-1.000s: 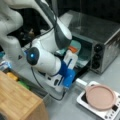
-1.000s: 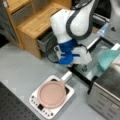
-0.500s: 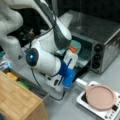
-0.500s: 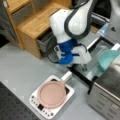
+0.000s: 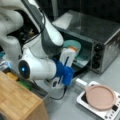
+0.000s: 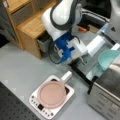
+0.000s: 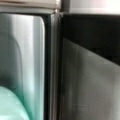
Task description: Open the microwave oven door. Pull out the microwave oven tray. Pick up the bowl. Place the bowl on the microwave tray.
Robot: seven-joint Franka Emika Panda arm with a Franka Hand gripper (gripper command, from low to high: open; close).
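**Q.** What has changed over the last second, and what does it mean for the task?

**A.** Very little. The gripper (image 5: 71, 51) remains at the mouth of the microwave oven (image 5: 100, 30), and the bowl (image 5: 75, 44) has not moved. The jaws appear open and clear of the bowl, which rests tilted in a front view (image 6: 108, 60). The microwave oven door (image 5: 81, 71) is already folded down. The tray cannot be told apart from the dark door, and the bowl has already been let go.

**Q.** Which edges limit movement?

**A.** The cavity's upright frame (image 7: 53, 62) stands just right of the bowl in the wrist view. The knob column lies to a front view's right, and the white appliance (image 5: 100, 96) sits nearer. The grey floor to its left is open.
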